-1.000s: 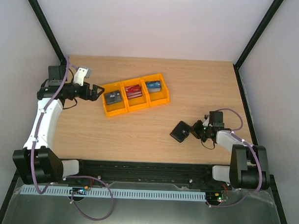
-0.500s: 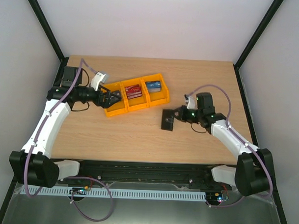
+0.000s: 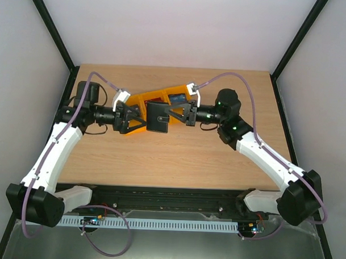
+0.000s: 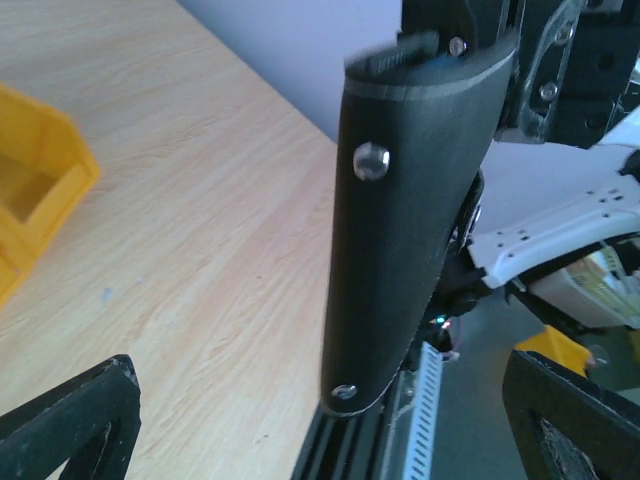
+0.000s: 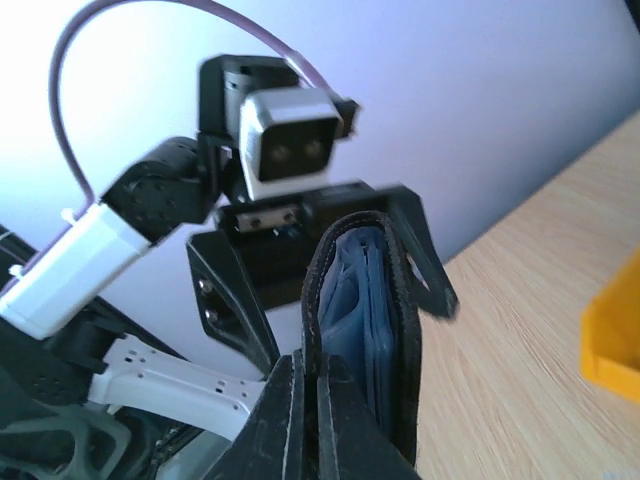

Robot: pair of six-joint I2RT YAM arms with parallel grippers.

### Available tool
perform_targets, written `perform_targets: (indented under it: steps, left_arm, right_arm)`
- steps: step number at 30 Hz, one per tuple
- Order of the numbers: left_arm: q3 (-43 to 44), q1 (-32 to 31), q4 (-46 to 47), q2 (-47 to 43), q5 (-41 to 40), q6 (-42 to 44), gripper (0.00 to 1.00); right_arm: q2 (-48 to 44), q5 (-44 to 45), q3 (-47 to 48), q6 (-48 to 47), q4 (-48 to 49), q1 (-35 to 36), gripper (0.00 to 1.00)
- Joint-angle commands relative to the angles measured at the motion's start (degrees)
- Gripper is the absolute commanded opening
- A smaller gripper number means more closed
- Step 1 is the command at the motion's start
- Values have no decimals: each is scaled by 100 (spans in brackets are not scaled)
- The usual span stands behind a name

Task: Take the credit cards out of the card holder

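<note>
Pinching the card holder [image 3: 158,116] by one flap, the right gripper [image 5: 308,372] holds it upright in the air over the yellow bins [image 3: 141,99], which sit toward the far edge of the table [image 3: 217,159], left of its middle. The left gripper [image 3: 136,118] faces it from the other side, fingers spread wide and not touching it. The left wrist view shows the black outer cover with two metal studs standing between those fingers. I judge the case is offered up this way so the left arm can take a second grip and the two can part the covers. A red card [image 3: 153,99] and a blue card [image 3: 176,99] lie in separate bin compartments; the left-hand compartment is hidden behind the arms. Whether any card is left inside cannot be told, since only blue-grey layers show between the covers.
</note>
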Motion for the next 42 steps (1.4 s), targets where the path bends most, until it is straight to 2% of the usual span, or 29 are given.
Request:
perform_targets:
  steps: [1,3,5,6,7,9,10,13,15,16,17,18,20,23,27,30,37,42]
  left_arm:
    - [161,-143,322,17,697,-383,100]
    - [194,-153,460,-9,704,-510,97]
    - [186,-180,543,-10,698,-562,90]
    - [179,-201,574,0,707,-583,81]
    - [175,-232,589,9,734,-585,67]
    - [172,-265,589,-6,763,-578,29]
    - [177,-263,574,-32,778,-559,20]
    - [238,-259,332,-96,828,-304,9]
    - [230,-247,348,-154,652,-435,3]
    - [223,-238,397,-181,411,-572,2]
    - [219,-236,445,-210,52,-811,2]
    - [227,-233,451,-230,-379,-936,2]
    - [235,-232,453,-247,-1242,-1079,2]
    - [245,-230,476,-252,-1782,-1150,2]
    - [212,-223,530,-273,-2024,-1221,2]
    - [168,-207,572,-286,-2116,-1249,2]
    - [157,-132,604,-331,-1861,-1302,2]
    - [124,-120,623,-349,-1790,-1310,2]
  right_arm:
    - [339,-307,530,297,1157,263,2]
    - [428,-389,615,288,1174,373,2]
    - [478,-450,675,240,1189,478,2]
    - [488,-460,697,201,1168,516,2]
    - [498,-469,709,172,1165,533,2]
    - [532,-451,736,141,1113,535,2]
    - [546,-406,764,90,1051,535,2]
    - [606,129,1065,-437,216,535,2]
    - [719,1539,1590,-1113,-1262,535,5]
    - [810,2795,1860,-1273,-1956,535,16]
    - [893,3568,2059,-1334,-2473,535,27]
    - [956,4186,2183,-1365,-2812,542,33]
    - [991,5052,2242,-1451,-3133,724,37]
    - [950,5957,2155,-1617,-3094,1503,40]
    - [972,6603,2154,-1664,-3012,2245,37]
    - [1078,6682,2168,-1561,-2956,2516,36]
    - [1735,6490,2601,-1414,-3133,2564,31]
    - [2054,6188,2949,-1476,-3190,2561,33]
